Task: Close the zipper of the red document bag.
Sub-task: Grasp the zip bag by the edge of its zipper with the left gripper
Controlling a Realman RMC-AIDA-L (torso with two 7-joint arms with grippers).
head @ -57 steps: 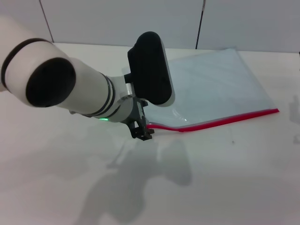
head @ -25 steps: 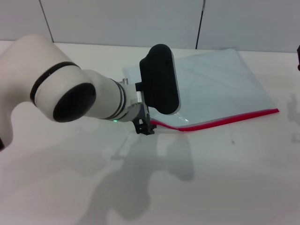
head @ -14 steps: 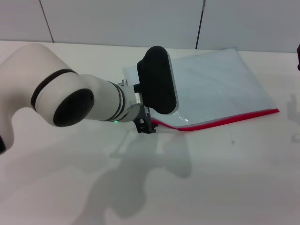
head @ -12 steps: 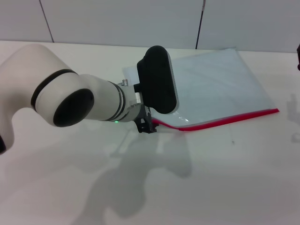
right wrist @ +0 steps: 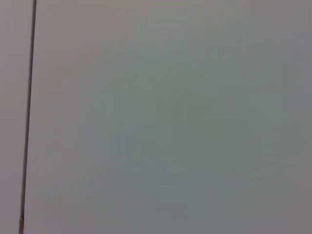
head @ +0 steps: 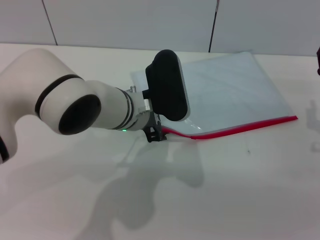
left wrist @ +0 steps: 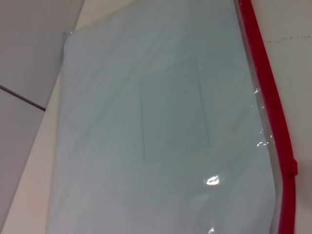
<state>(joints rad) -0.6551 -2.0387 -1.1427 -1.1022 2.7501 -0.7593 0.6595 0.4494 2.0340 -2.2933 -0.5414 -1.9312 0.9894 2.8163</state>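
The red document bag (head: 230, 90) lies flat on the white table, a pale blue-grey pouch that reaches toward the back wall. Its zipper (head: 240, 128) is a red strip along the near long edge, bent slightly near its left part. My left gripper (head: 155, 134) is low over the table at the zipper's left end, and my forearm hides the bag's left corner. The left wrist view shows the bag (left wrist: 156, 126) from close by, with the zipper (left wrist: 273, 112) and a small bump (left wrist: 293, 168) on it. Only a dark sliver of the right arm (head: 318, 62) shows at the right edge.
The white table (head: 225, 190) stretches wide in front of the bag. Grey wall panels (head: 150, 25) stand behind it. The right wrist view shows only a grey wall panel (right wrist: 170, 122) with a dark seam (right wrist: 28, 112).
Over 2.3 s my left gripper slid a little to the right, up to the zipper's left end, and the arm's elbow swung right. In the last half second the gripper has moved only slightly, and it is closing slowly.
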